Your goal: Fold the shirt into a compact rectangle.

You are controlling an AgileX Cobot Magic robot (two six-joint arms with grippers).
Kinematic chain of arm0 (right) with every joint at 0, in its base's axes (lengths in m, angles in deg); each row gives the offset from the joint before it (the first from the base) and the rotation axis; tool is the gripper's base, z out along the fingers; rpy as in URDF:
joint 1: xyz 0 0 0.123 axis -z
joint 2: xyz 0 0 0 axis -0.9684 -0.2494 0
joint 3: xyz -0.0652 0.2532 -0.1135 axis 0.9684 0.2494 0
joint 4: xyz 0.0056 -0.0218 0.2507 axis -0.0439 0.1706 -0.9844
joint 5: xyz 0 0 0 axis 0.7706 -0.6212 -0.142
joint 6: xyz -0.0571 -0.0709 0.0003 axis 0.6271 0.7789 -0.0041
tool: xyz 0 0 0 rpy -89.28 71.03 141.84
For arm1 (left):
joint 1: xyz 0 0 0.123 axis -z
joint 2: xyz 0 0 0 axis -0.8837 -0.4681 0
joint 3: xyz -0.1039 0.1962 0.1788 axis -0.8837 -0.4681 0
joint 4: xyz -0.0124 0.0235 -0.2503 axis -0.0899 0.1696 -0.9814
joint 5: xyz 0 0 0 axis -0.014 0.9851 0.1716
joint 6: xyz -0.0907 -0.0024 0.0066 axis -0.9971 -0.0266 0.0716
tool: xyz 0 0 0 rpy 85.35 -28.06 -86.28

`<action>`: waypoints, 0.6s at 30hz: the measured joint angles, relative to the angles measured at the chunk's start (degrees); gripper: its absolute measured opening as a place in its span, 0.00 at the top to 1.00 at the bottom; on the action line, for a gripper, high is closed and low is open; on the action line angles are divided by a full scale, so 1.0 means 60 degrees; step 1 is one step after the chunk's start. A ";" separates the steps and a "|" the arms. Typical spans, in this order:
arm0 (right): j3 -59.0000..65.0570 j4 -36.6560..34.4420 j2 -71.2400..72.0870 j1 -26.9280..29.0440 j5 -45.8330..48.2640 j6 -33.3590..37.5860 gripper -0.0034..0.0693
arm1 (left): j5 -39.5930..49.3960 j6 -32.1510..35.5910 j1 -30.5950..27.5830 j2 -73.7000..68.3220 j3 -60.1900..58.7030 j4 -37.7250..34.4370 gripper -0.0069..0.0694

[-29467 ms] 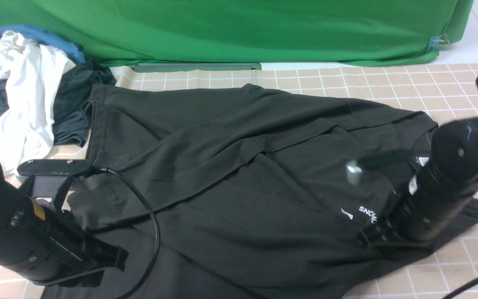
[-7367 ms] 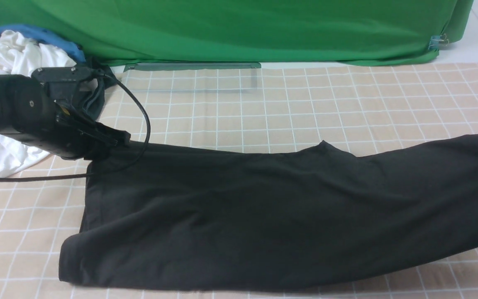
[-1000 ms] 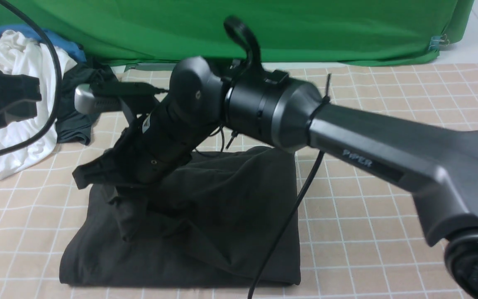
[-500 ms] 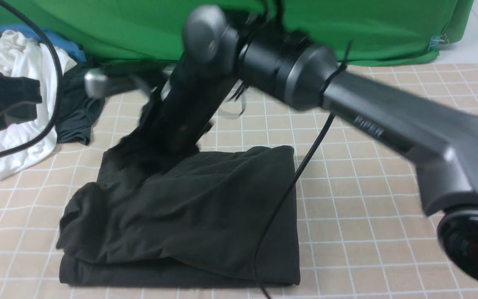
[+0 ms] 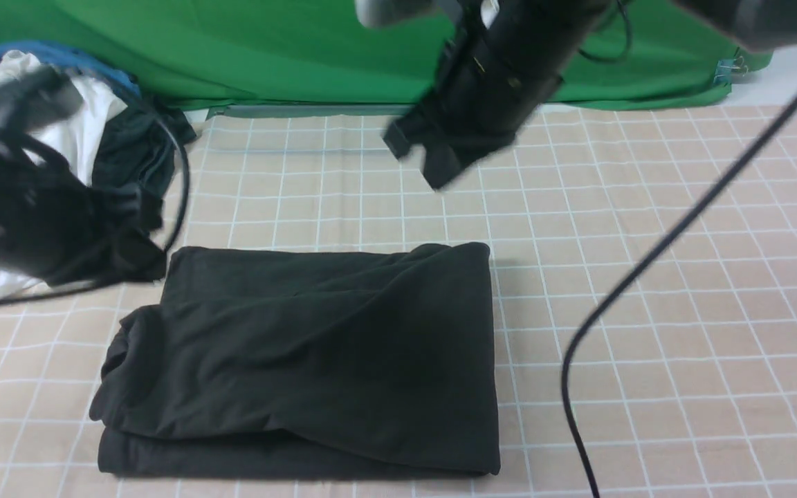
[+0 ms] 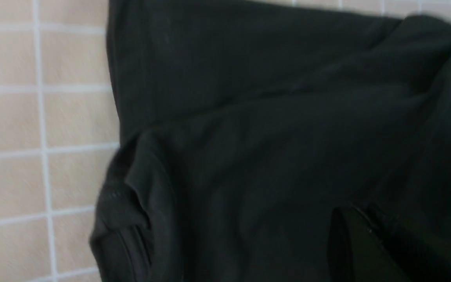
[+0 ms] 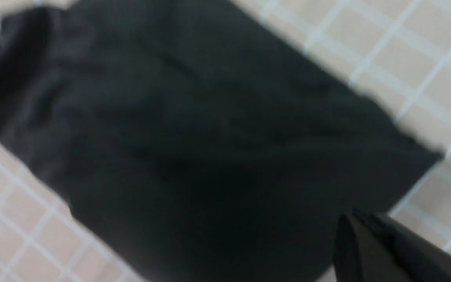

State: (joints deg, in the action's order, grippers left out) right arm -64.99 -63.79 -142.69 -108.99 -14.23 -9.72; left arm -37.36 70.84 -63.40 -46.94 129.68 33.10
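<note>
Item: the shirt, black, folded into a rough rectangle and laid on the checked surface.

Condition: the edge nearest the clothes pile is bunched and rounded, and the top layer is creased.

Right gripper: raised beyond the shirt's far edge, fingers pressed together, nothing held.

Left gripper: blurred, just beside the shirt's far corner on the pile side, fingers pressed together, empty.

Risks: the bunched edge could be snagged by the left arm and the stack pulled open. The hanging cable, beside the shirt's opposite edge, could drag across the fold. The loose top layer may slump if left unflattened.
</note>
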 joint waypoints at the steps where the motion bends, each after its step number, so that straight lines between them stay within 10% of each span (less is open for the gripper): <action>1: 0.0270 -0.0012 0.0076 -0.0014 0.0023 0.0015 0.90 | -0.0159 0.0006 0.0126 -0.0068 -0.0232 -0.0011 0.88; 18: 0.3956 -0.0133 -0.0009 -0.1169 -0.1515 0.0004 0.90 | -0.2104 -0.1302 0.1374 -0.1412 -0.2601 0.1140 0.88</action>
State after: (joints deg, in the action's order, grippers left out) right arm -41.25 -64.58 -142.75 -116.00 -23.32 -9.69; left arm -49.99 63.02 -55.16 -55.41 114.08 39.94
